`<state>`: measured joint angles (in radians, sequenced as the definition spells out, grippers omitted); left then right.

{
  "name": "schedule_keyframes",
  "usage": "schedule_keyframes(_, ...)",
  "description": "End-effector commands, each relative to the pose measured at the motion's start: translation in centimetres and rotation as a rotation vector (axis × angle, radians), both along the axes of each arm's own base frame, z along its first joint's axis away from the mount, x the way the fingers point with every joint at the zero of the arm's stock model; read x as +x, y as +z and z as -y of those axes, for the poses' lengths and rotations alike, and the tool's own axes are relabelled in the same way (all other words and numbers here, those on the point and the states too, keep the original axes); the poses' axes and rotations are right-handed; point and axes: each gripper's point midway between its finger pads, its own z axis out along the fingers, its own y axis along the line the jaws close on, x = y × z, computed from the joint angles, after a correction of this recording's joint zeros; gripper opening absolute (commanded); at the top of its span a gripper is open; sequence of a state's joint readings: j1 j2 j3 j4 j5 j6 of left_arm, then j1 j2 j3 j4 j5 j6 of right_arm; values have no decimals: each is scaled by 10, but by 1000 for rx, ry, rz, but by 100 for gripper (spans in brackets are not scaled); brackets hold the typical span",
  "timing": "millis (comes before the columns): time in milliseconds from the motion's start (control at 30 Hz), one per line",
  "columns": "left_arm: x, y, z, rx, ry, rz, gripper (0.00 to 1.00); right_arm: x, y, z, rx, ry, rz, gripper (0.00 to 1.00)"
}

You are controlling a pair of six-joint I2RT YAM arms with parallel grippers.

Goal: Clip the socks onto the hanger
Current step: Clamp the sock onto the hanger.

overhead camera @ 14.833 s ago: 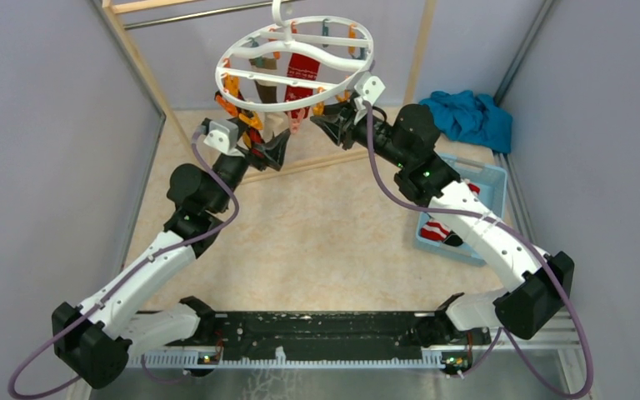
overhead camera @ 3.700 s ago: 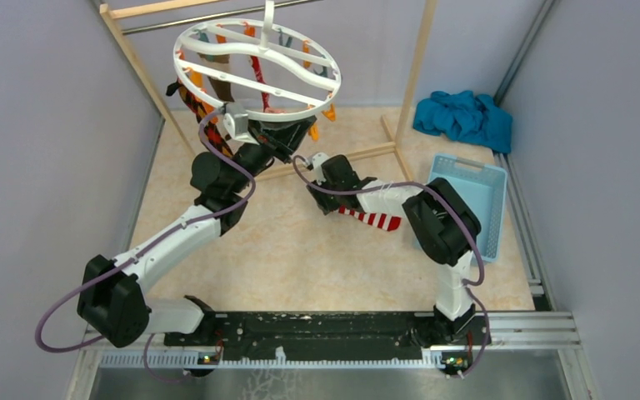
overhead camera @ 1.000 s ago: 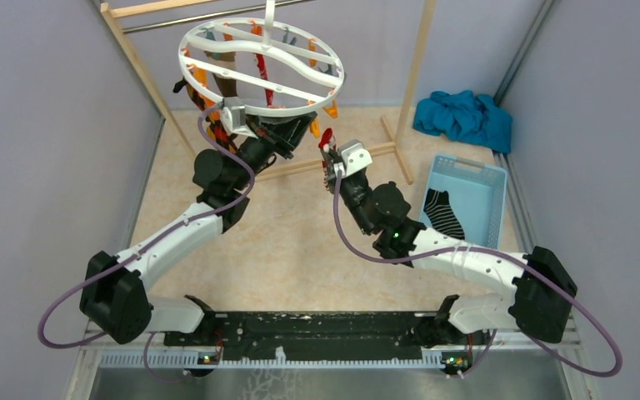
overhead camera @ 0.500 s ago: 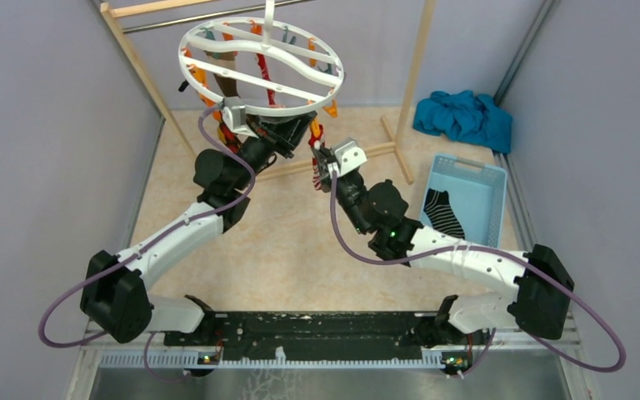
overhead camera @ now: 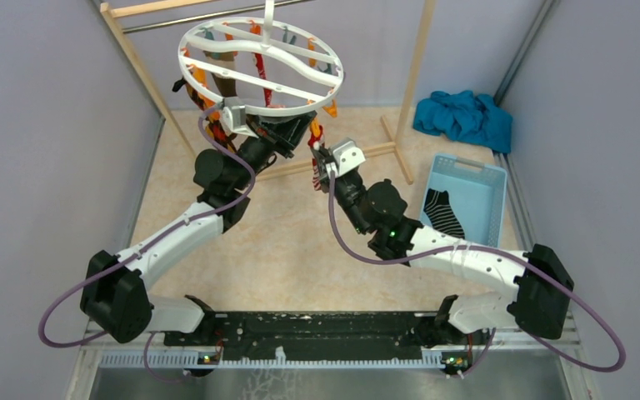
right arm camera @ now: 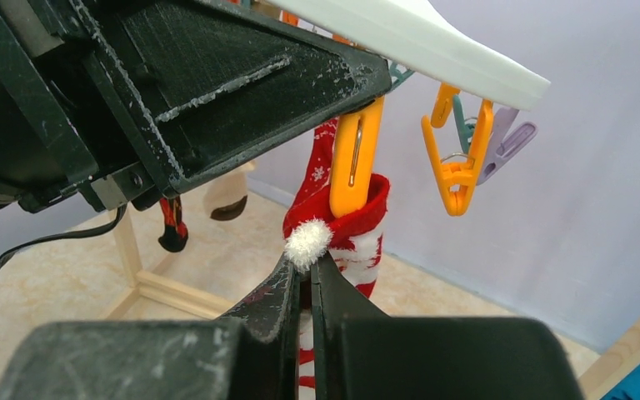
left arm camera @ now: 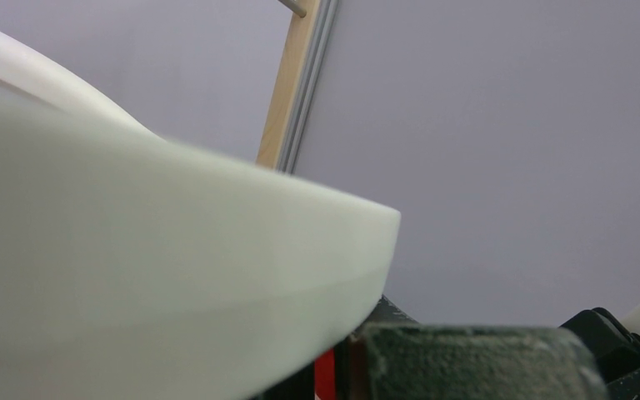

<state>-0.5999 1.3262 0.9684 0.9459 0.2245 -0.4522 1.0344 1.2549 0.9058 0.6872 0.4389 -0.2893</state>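
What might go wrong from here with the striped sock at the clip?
The sock only reaches the tip of the orange clip; if the right gripper lets go before the clip bites, it may drop. The left gripper, seemingly pinching the clip's top, sits very close to the right one, so they might bump. The hanger hangs by its hook and may swing on release.
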Motion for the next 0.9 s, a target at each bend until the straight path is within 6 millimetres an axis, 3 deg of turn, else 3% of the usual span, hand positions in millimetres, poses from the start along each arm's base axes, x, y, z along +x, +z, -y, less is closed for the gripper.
schedule_keyframes(0,2,-10,4,17,-10,-29,0,-7,46,-5,76,24,76,0)
schedule_keyframes(367,-2,-10,4,16,-19,-26,0,-3,51,-12,52,23,93,0)
schedule_keyframes(667,-2,-11,4,23,-22,-25,0,-1,53,0,40,-24,101,0)
schedule_keyframes(733,-2,-12,5,24,-28,-28,2,-2,53,0,35,-26,102,0)
schedule_keyframes(867,-2,-13,7,21,-38,-33,23,-1,55,1,31,-32,106,0)
